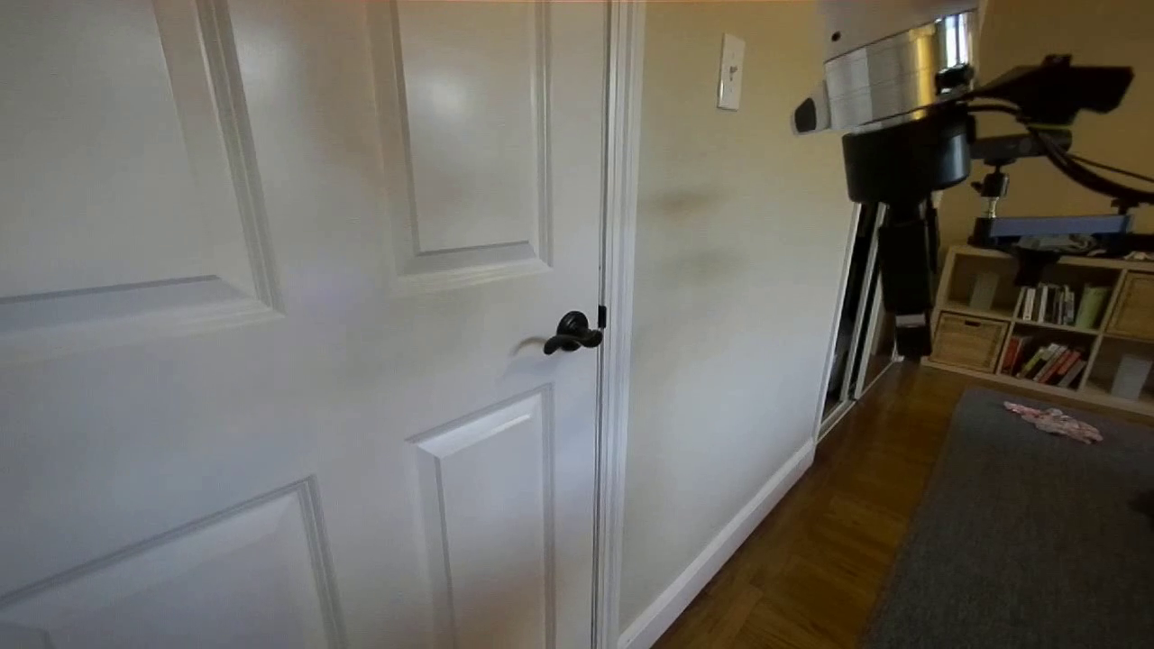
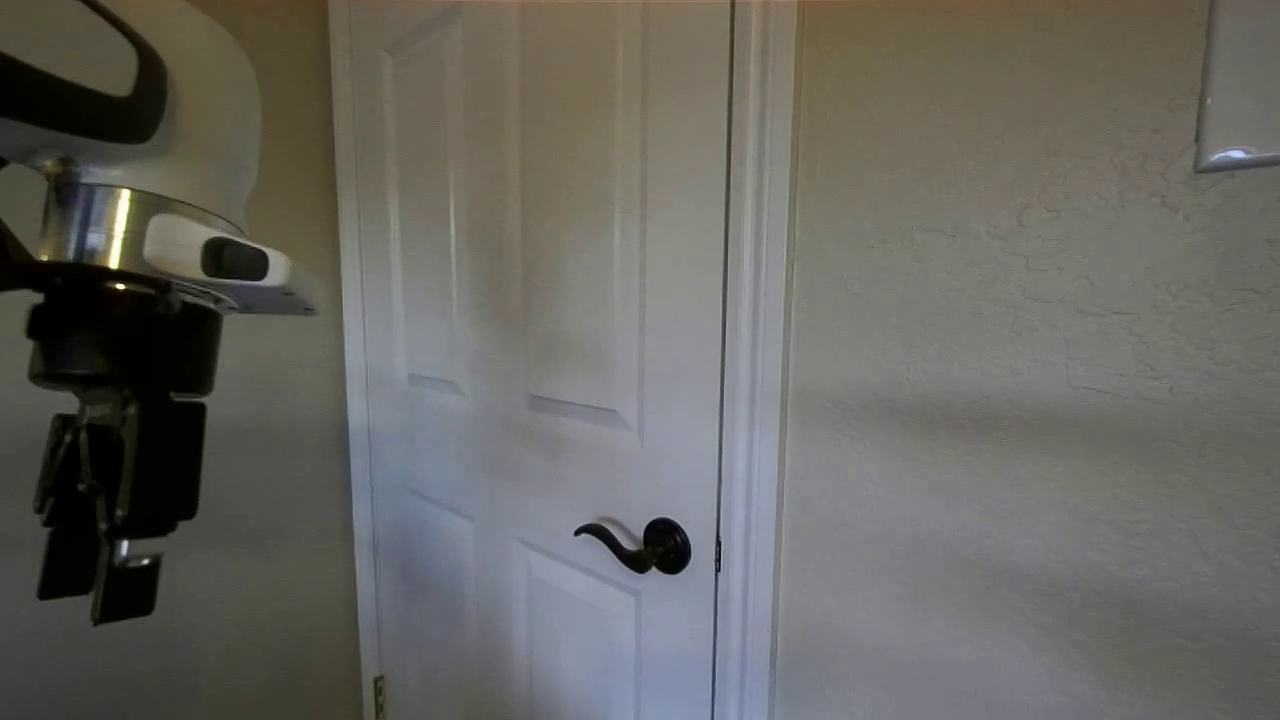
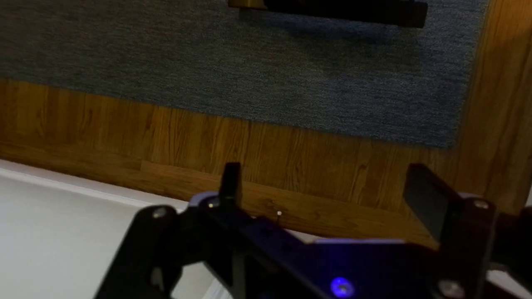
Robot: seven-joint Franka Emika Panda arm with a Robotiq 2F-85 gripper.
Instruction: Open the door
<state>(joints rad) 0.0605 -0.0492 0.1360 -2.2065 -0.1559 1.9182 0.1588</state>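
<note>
The white panelled door [image 1: 334,351] fills the left of an exterior view and stands shut in its frame. It also shows in the middle of an exterior view [image 2: 490,470]. Its dark lever handle [image 1: 573,333] sits near the door's edge on the latch side; it also shows in an exterior view [image 2: 640,547]. My gripper [image 1: 912,338] points down, apart from the door and handle; it also shows at the left of an exterior view [image 2: 97,590]. In the wrist view the gripper [image 3: 326,180] has its fingers wide apart with nothing between them. Door and handle cannot be made out there.
A wall [image 1: 721,333] with a light switch [image 1: 731,72] adjoins the door frame [image 1: 622,361]. A grey rug [image 1: 1001,532] lies on the wood floor [image 1: 793,559], with a pink cloth [image 1: 1055,422]. A bookshelf [image 1: 1100,347] stands behind. A dark object [image 3: 353,12] shows over the rug.
</note>
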